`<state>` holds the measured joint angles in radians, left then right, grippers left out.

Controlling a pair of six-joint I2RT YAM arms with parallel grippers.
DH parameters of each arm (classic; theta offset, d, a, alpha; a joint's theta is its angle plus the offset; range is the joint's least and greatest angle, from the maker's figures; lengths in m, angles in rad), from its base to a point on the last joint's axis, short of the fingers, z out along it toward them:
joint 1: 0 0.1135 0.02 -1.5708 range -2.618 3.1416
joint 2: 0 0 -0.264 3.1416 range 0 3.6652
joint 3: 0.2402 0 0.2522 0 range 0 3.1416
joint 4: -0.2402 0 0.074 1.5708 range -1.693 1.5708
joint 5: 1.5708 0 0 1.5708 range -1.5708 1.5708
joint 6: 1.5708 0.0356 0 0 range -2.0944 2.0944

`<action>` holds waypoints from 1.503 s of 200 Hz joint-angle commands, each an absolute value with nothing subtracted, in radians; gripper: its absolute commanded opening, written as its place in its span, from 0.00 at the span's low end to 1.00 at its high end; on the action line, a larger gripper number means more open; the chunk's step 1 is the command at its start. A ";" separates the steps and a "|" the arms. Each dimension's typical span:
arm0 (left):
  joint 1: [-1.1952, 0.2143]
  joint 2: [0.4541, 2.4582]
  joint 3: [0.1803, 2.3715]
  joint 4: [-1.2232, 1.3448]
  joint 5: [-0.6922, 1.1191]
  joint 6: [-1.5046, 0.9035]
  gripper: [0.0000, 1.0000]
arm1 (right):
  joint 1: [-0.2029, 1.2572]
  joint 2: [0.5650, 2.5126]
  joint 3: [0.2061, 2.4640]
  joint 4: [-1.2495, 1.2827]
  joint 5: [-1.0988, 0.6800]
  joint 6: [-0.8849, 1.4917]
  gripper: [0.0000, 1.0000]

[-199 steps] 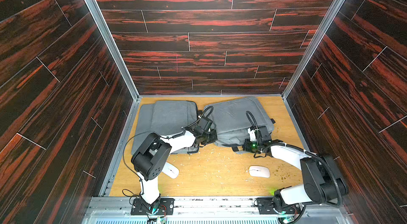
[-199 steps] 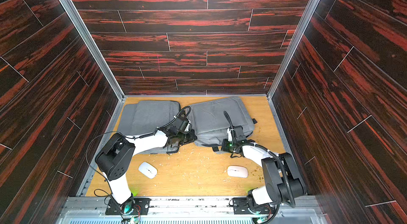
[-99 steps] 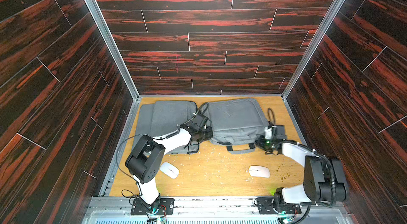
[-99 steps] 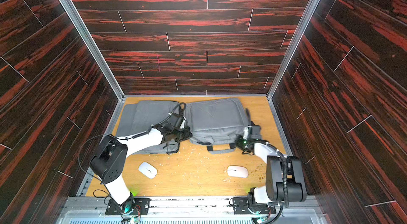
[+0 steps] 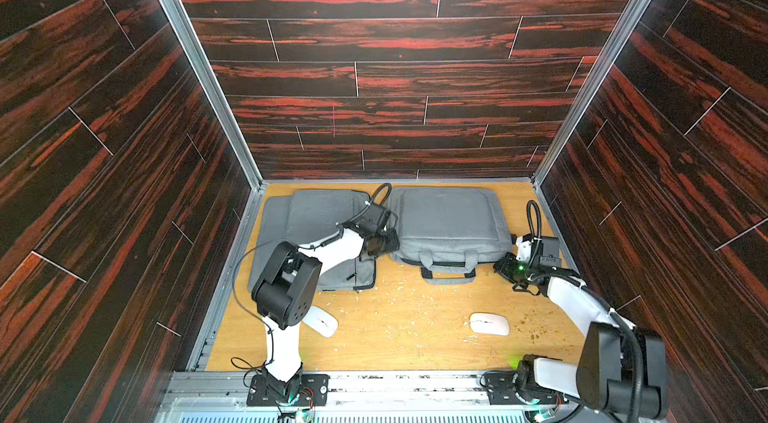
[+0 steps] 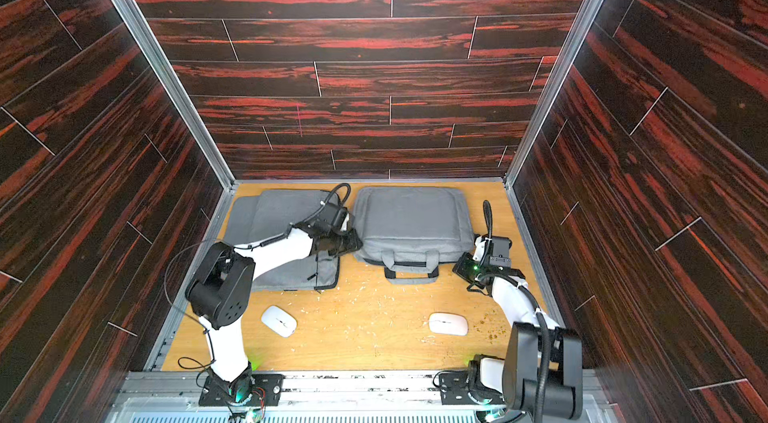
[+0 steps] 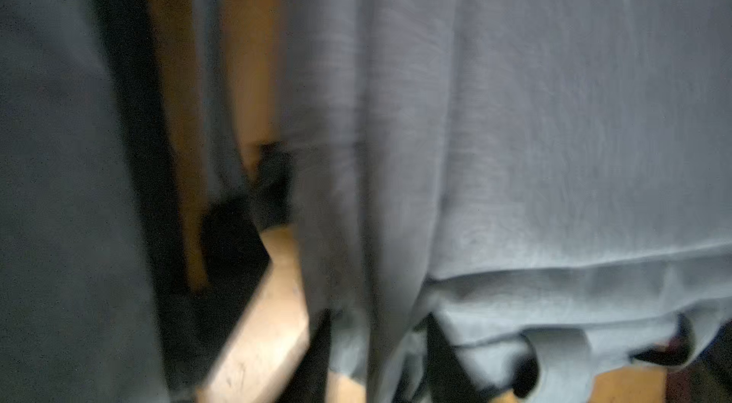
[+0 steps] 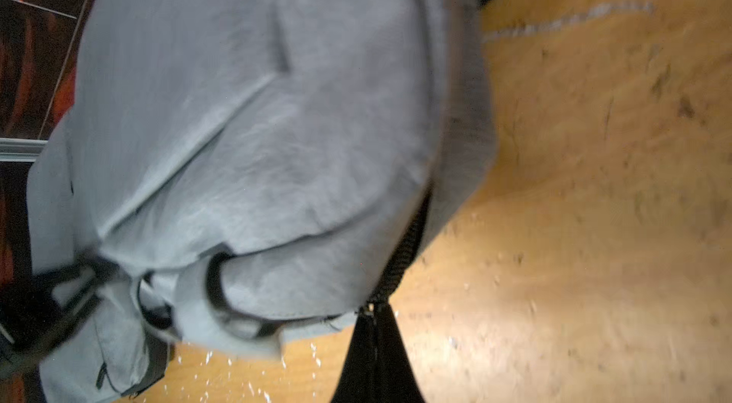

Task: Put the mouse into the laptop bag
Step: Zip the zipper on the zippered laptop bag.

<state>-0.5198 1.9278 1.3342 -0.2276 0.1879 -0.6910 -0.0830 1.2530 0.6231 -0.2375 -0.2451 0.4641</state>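
Observation:
Two grey laptop bags lie at the back of the table, the left bag [image 5: 316, 213] and the right bag [image 5: 449, 225] [image 6: 411, 221]. Two white mice rest near the front, the left mouse [image 5: 320, 320] [image 6: 279, 320] and the right mouse [image 5: 489, 323] [image 6: 448, 323]. My left gripper [image 5: 388, 242] [image 7: 382, 361] is at the right bag's left edge, its jaws apart with grey fabric between them. At that bag's front right corner my right gripper [image 5: 498, 265] [image 8: 372, 314] is shut on the zipper pull, where the black zipper [image 8: 404, 258] ends.
The right bag's handles [image 5: 448, 265] hang over its front edge toward me. Dark wood-pattern walls close in the back and both sides. Pale crumbs [image 5: 399, 292] are scattered on the wooden tabletop between the bags and the mice.
My right gripper has slid right along the right bag's front edge to its corner, still shut. The bag has settled flat. My left gripper's jaws have come apart.

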 commanded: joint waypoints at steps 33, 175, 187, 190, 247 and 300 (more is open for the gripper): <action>-0.508 1.808 1.391 -0.257 0.156 -0.662 0.65 | 0.115 1.234 0.608 -0.294 -0.111 0.473 0.00; -0.753 1.775 1.213 -0.183 0.111 -0.787 0.80 | 0.503 1.415 0.709 -0.260 0.048 0.494 0.00; -0.755 1.816 1.229 -0.165 0.107 -0.798 0.82 | 0.503 1.410 0.705 -0.260 0.052 0.495 0.00; -0.756 1.826 1.233 -0.159 0.107 -0.801 0.82 | 0.503 1.410 0.706 -0.263 0.055 0.493 0.00; -0.750 1.998 1.317 -0.156 0.078 -0.796 0.55 | 0.469 1.375 0.680 -0.298 0.059 0.468 0.00; -0.680 2.034 1.275 -0.160 0.064 -0.810 0.00 | 0.284 1.300 0.606 -0.292 -0.057 0.457 0.00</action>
